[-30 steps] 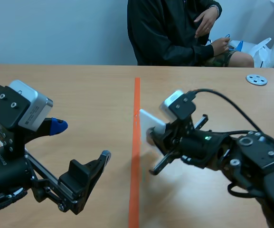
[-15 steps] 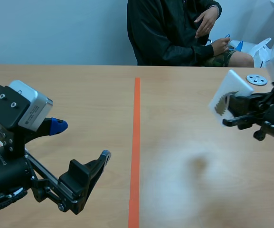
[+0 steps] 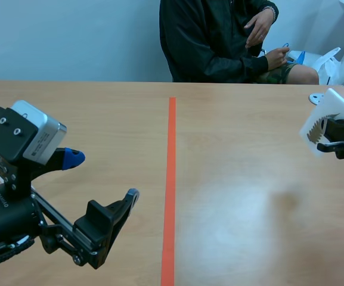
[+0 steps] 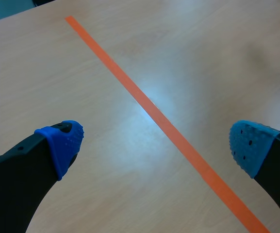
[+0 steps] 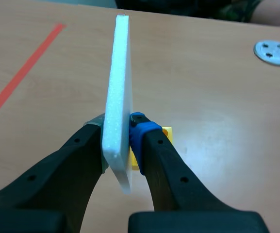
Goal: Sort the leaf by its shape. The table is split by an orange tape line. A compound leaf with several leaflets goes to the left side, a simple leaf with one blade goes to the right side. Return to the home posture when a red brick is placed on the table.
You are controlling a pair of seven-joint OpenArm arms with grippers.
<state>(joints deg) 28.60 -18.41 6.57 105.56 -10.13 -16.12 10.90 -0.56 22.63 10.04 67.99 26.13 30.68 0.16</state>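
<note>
Scene view: R arm comes in at tabletop's right edge, raised. R gripper (image 3: 340,140) is clenched on white foam card (image 3: 332,113) w/ dark toothed leaf print (image 3: 317,128); card is tilted, held above right side near far right corner. L gripper (image 3: 102,176) is low by near left corner, released, fingers wide apart. Orange tape line (image 3: 170,179) runs near-to-far mid-tabletop. Grey disc (image 5: 274,52) lies ahead of R gripper, partly hidden behind card in scene view. Person (image 3: 219,42) sits at far edge.

Lighting: bright, even, from overhead. Glare: pale sheen on table (image 3: 231,202), strongest beside tape line (image 4: 152,112). Shadows: soft, faint.
</note>
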